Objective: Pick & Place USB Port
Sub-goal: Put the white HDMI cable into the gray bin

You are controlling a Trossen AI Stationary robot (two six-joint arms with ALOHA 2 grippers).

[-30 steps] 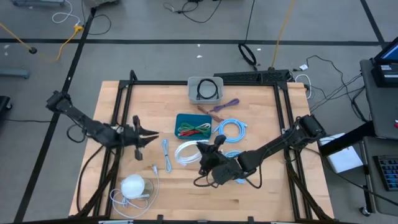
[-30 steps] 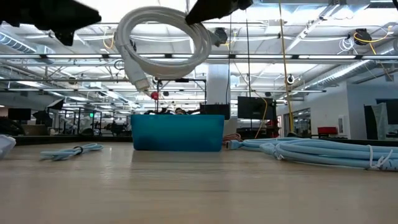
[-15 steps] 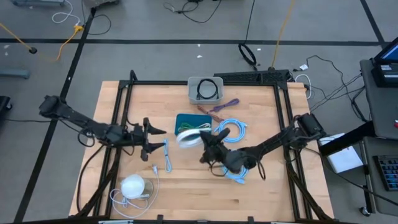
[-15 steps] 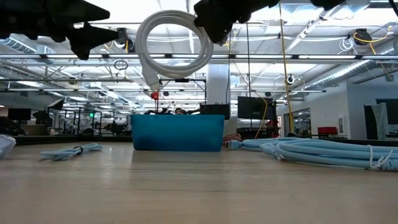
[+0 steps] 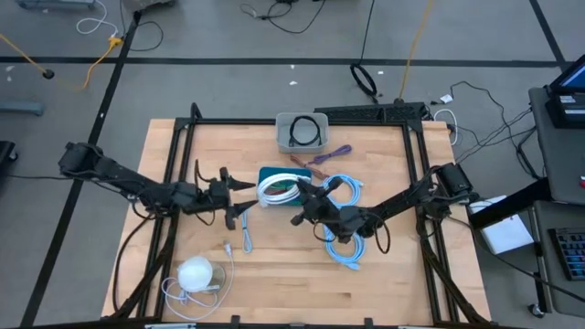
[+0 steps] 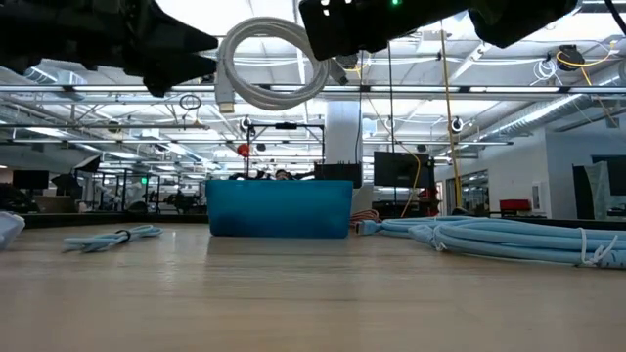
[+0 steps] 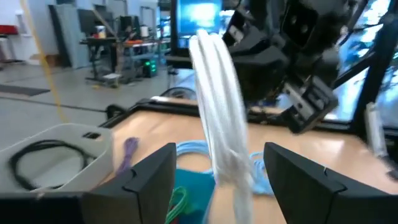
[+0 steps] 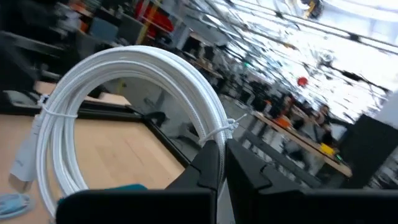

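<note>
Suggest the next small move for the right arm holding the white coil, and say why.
Probably hold still until the left gripper has closed on the coil, then release. The right gripper is shut on the white coil, which hangs in the air above the blue bin. The left gripper is moving in open toward it, so a handover looks likely.

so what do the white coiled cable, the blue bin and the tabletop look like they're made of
White coiled cable: looks like a fine braided or ribbed jacket, matte, bound with thin white ties; shut right pincer holds it up.
Teal rectangular bin: probably plastic, smooth, evenly coloured walls with a slight sheen.
Pale wooden tabletop: wood or wood laminate, with visible grain and plank seams, satin finish.
</note>
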